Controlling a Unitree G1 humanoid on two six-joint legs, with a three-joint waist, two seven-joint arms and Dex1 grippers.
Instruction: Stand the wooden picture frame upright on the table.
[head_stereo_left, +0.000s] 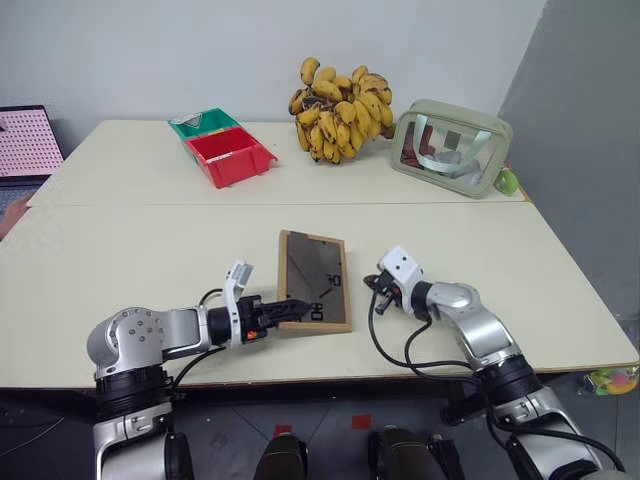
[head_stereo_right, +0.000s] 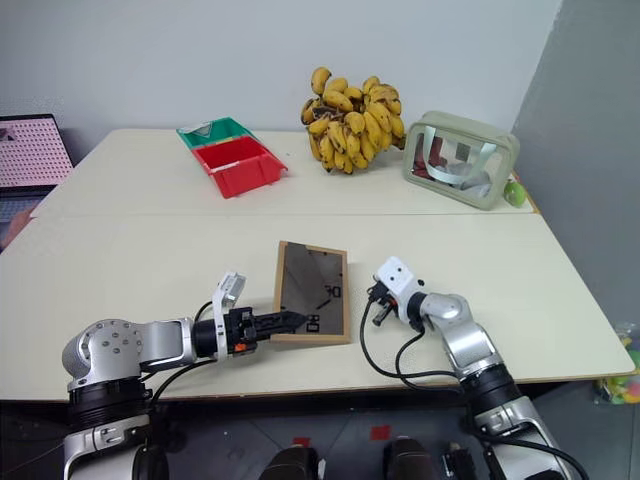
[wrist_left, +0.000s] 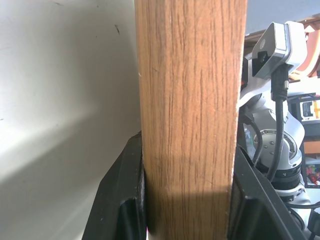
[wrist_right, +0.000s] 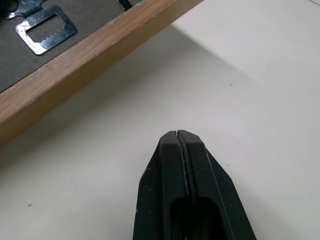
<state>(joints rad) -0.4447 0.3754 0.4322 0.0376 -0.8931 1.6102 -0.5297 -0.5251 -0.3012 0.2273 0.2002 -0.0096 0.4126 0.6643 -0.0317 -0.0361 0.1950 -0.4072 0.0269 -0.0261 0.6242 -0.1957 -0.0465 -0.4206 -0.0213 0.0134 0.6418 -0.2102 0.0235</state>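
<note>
Wooden picture frame flat (back up) | bananas, red bin far

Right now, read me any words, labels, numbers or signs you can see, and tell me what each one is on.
No text here can be read.
Wooden picture frame: dark marks on its grey back, too blurred to read.
Pale green pouch: no lettering to make out.
Red bin and green bin: no label showing.
</note>
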